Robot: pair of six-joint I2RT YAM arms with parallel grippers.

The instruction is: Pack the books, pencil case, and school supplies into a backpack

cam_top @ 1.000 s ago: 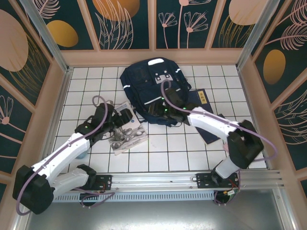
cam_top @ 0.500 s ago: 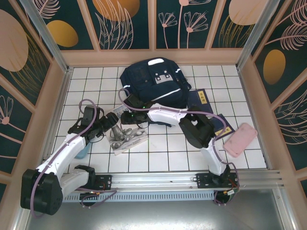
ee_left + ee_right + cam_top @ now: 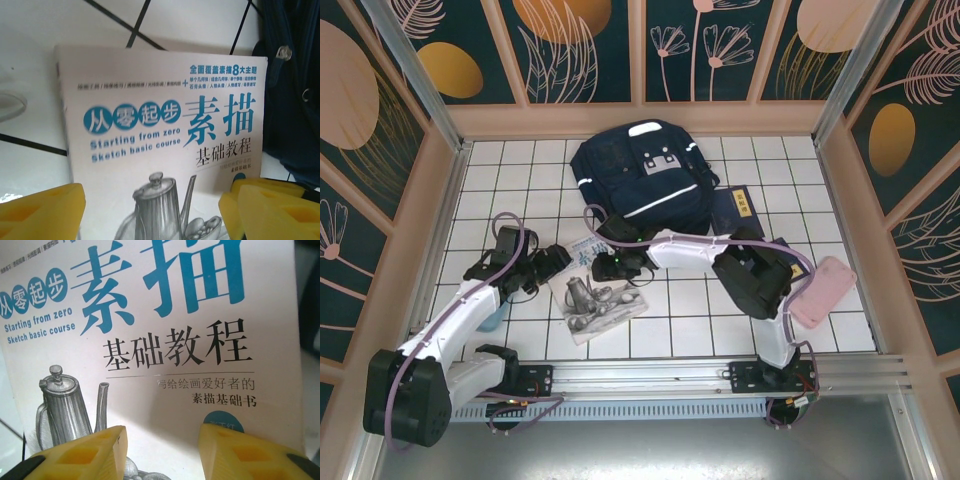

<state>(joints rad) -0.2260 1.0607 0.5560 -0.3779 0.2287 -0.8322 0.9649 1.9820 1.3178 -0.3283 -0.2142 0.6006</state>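
White-and-blue book [image 3: 595,292] lies flat on the tiled counter [image 3: 700,322], just in front of the backpack [image 3: 642,172]. You can read "Starting from zero / Sketch basic course" on the cover, plus large "素描" and "基础教程" above a drawn kettle. Your left fingers [image 3: 40,212] are wide apart over the cover, and your right fingers [image 3: 80,457] are also apart over it, clamped on nothing.

top: overhead, far | wrists: close — both share sketch book [image 3: 165,140]
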